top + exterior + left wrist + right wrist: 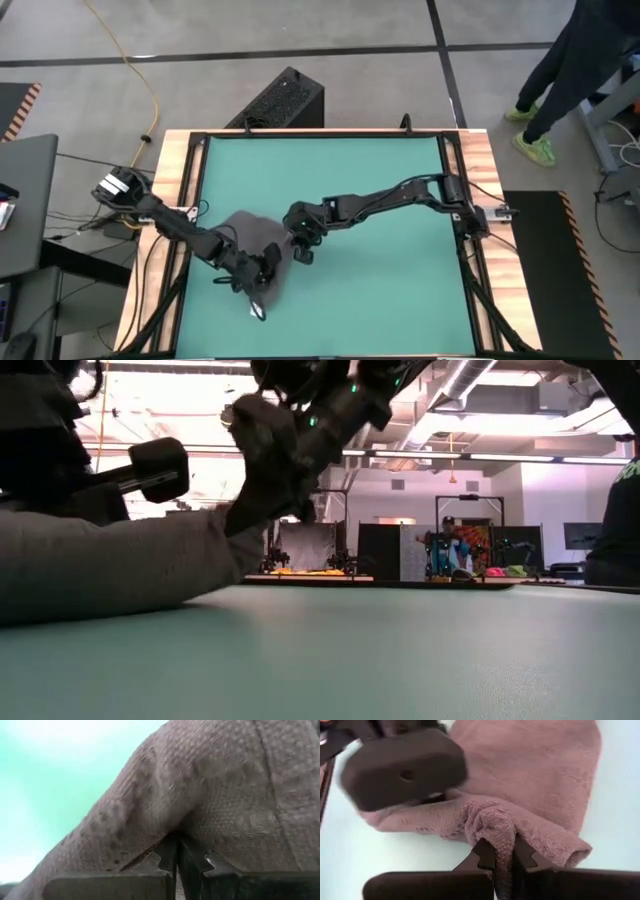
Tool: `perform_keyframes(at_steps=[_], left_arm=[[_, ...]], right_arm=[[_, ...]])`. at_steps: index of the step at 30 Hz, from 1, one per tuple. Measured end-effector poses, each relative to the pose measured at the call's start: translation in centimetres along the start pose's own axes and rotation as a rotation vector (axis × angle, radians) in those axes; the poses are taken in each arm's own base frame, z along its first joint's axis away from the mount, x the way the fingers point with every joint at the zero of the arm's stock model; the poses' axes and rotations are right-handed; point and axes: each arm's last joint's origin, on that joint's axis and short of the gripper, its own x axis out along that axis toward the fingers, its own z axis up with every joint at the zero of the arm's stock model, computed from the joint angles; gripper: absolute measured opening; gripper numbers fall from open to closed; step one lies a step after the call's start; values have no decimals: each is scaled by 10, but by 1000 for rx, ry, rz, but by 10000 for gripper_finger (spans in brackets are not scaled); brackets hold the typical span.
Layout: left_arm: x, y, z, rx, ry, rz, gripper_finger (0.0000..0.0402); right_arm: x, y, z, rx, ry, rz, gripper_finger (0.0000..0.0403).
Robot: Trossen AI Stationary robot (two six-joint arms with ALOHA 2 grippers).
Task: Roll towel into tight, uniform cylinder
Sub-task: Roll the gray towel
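The dark grey towel lies bunched on the left part of the teal mat. In the low view its bulk rests on the mat and one part is drawn up. My left gripper is at the towel's near side, shut on cloth. My right gripper is at the towel's right side, shut on a bunched fold. A small white bit shows by the towel's near end; I cannot tell whether it is the tag. My left gripper pinches a puckered fold of the towel between its two fingers; the cloth fills the left wrist view and hides how many layers are held. My right gripper pinches a bunched ridge of the towel between its two fingers, several layers gathered. The rest of the towel lies spread on the mat beyond the fingers.
The mat lies inside a wooden table frame. Bare mat shows to the right and far side. A black box stands on the floor beyond the far edge. A person stands at the far right, off the table.
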Motion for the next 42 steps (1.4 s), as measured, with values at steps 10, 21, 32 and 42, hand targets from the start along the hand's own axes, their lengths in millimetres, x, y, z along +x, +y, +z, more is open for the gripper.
perform_keyframes(at_steps=[10, 21, 32, 42], left_arm=[[11, 1, -6, 92, -45, -95, 0], [11, 4, -3, 58, -71, -48, 0], [11, 6, 0, 83, -106, -25, 0], [-6, 16, 26, 69, 10, 237, 0]], right_arm=[[-12, 0, 2, 32, 21, -2, 32], [-10, -29, 4, 64, 38, -40, 32], [17, -51, -5, 91, 57, -42, 32], [23, -55, -8, 106, 66, -51, 32]])
